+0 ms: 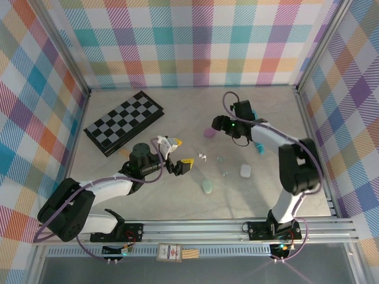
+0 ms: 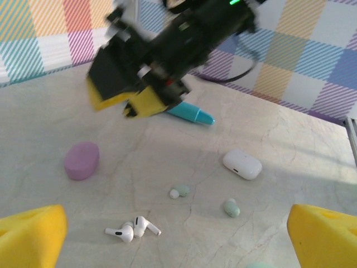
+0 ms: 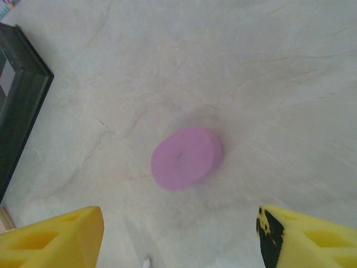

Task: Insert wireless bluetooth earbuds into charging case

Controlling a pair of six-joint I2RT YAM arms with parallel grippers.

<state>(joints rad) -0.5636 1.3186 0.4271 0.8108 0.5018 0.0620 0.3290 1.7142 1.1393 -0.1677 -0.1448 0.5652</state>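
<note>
Two white stemmed earbuds [image 2: 134,229] lie touching on the table, also small in the top view [image 1: 202,157]. Two pale green buds [image 2: 179,191] [image 2: 231,208] lie apart beyond them. A white case [image 2: 242,164], a pink case [image 3: 187,157] and a green case [image 1: 207,186] all lie closed. My left gripper [image 2: 178,240] stands open just short of the white earbuds, holding nothing. My right gripper [image 3: 178,237] hovers open above the pink case [image 1: 209,132], which is not between its fingers. Any pinkish bud is out of view.
A folded chessboard [image 1: 124,122] lies at the back left, its edge well away from the right gripper. A blue pen-like object [image 2: 189,113] lies behind the right gripper. Aluminium rails and checked walls bound the table.
</note>
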